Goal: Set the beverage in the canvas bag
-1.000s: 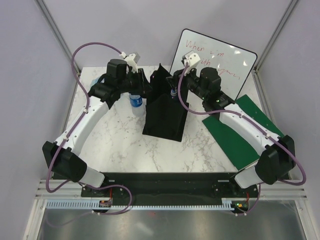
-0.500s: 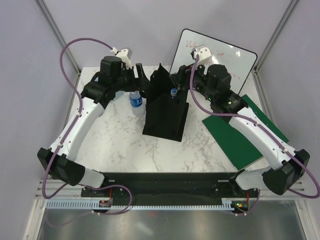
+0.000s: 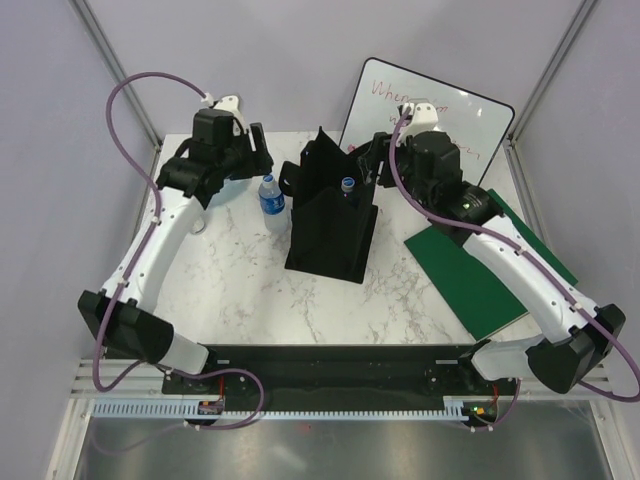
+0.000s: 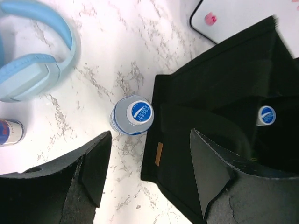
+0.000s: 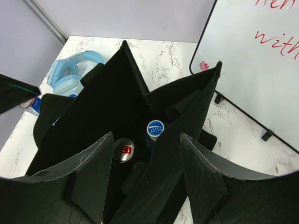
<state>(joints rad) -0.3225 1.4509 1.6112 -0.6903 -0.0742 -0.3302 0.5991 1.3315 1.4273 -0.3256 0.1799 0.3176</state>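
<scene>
The black canvas bag (image 3: pixel 325 225) stands open in the middle of the table. A bottle with a blue-and-white cap (image 3: pixel 347 185) stands inside it, also seen in the right wrist view (image 5: pixel 155 128) beside a silver can top (image 5: pixel 123 149). A second bottle (image 3: pixel 272 197) stands on the table just left of the bag, below my left gripper (image 4: pixel 150 138). The left gripper (image 3: pixel 258 150) is open and empty, left of the bag (image 4: pixel 219 93). My right gripper (image 3: pixel 372 158) is open and empty, above the bag's right rim (image 5: pixel 147 137).
Light blue headphones (image 4: pixel 32 60) and a small can (image 4: pixel 9 131) lie on the table left of the loose bottle. A whiteboard (image 3: pixel 430 115) leans at the back right. A green board (image 3: pixel 480 265) lies right of the bag.
The right gripper has drawn back to the right from over the bag, leaving the bottle inside. The left gripper has moved left, away from the bag's left edge.
</scene>
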